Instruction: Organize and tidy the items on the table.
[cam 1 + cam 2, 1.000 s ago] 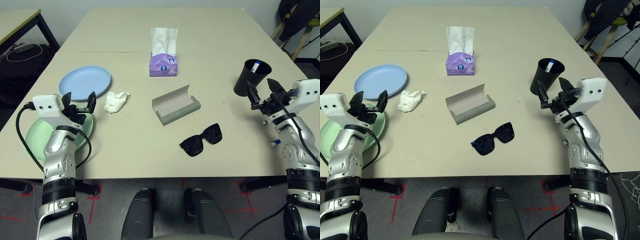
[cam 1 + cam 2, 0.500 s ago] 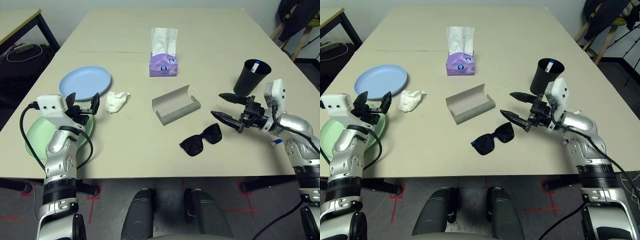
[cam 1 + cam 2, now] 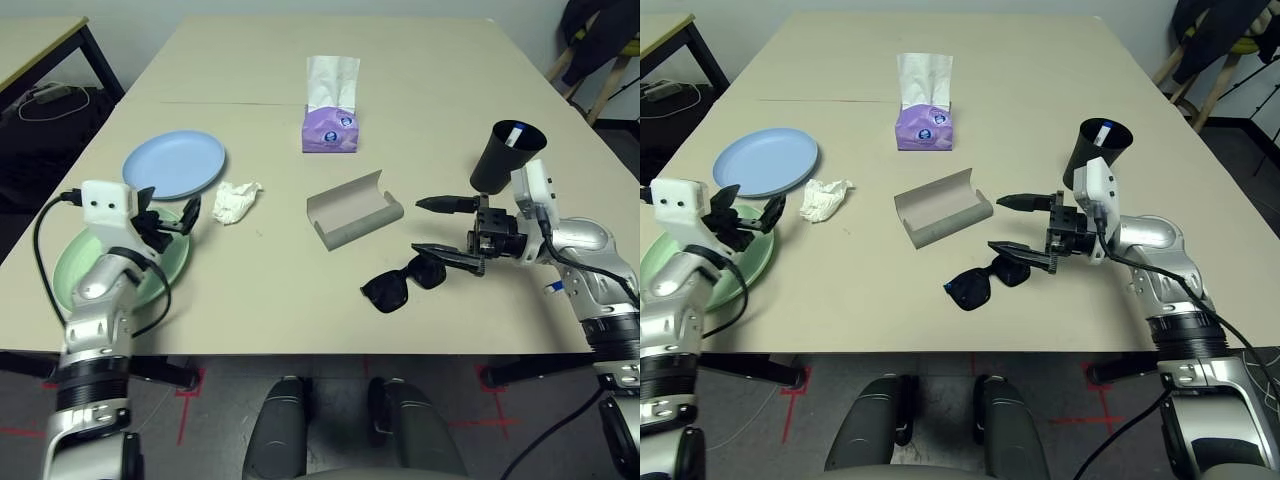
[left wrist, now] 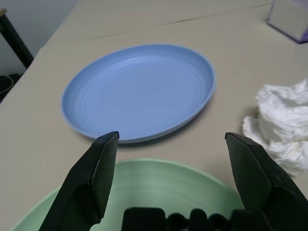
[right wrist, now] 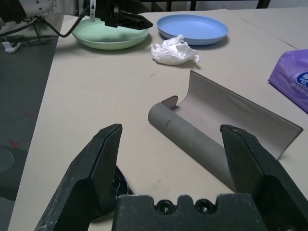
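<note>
— See that? The right gripper [image 3: 440, 230] was up beside the black cup [image 3: 503, 155] a second ago.
— Yes, it's swung across toward the middle; its fingers now lie level just above the sunglasses [image 3: 402, 282].
— And the left?
— Barely shifted, over the green plate [image 3: 75, 268].

Purple tissue box [image 3: 329, 130]: round logo, seemingly unreadable.

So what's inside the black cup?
A white marker pen with a dark band pokes up at the rim of the black cup. The cup's wall hides the rest of the pen and anything lower down.
</note>
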You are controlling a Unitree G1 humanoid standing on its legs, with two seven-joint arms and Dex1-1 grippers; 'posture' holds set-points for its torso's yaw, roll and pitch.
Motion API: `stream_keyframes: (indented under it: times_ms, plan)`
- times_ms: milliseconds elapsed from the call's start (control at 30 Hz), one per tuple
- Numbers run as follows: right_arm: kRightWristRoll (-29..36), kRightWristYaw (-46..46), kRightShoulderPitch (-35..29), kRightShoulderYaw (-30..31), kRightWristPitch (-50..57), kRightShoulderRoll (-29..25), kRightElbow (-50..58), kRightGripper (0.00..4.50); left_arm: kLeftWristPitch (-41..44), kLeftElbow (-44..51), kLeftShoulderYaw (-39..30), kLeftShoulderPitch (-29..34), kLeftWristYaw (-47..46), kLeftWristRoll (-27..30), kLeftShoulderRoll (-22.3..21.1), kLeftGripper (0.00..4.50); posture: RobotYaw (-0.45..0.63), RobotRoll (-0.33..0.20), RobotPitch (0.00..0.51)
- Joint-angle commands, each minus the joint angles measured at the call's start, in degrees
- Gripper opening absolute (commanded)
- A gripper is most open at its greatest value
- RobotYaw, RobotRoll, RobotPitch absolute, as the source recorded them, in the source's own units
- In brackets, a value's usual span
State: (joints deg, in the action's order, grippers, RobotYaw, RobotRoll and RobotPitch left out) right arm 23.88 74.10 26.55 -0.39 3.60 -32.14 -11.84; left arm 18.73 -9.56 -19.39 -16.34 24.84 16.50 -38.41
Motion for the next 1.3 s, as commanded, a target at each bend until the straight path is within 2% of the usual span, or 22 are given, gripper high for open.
stream_keyframes:
  times_ms: [33, 200, 367, 833, 1300]
  plan:
    - [-0.2, -0.16, -0.81, 0.83, -0.18, 0.6, 0.82, 4.47, 9.57, 3.57, -2.08, -2.22, -0.83, 2.49, -2.48, 4.5, 0.12, 0.0, 0.11]
    - [0.09, -0.57, -1.04, 0.53, 0.03, 1.13, 1.37, 4.47, 23.73, 4.91, -5.13, -3.99, -2.4, 5.62, -4.77, 4.5, 0.11, 0.0, 0.114]
    - [0.06, -1.07, -1.12, 0.37, -0.54, 1.49, 1.55, 4.47, 28.93, 4.13, -6.77, -2.45, -1.73, 6.3, -6.51, 4.5, 0.11, 0.0, 0.114]
    - [0.29, -2.1, -1.59, 0.96, 0.51, 2.19, 3.45, 4.47, 28.03, -2.53, -10.79, 1.14, 0.11, 4.32, -13.94, 4.5, 0.11, 0.0, 0.117]
    - [0.25, -3.23, -2.54, 0.94, 1.17, 2.76, 4.79, 4.47, 31.47, -5.13, -13.16, 0.76, -2.2, 5.96, -11.01, 4.5, 0.11, 0.0, 0.118]
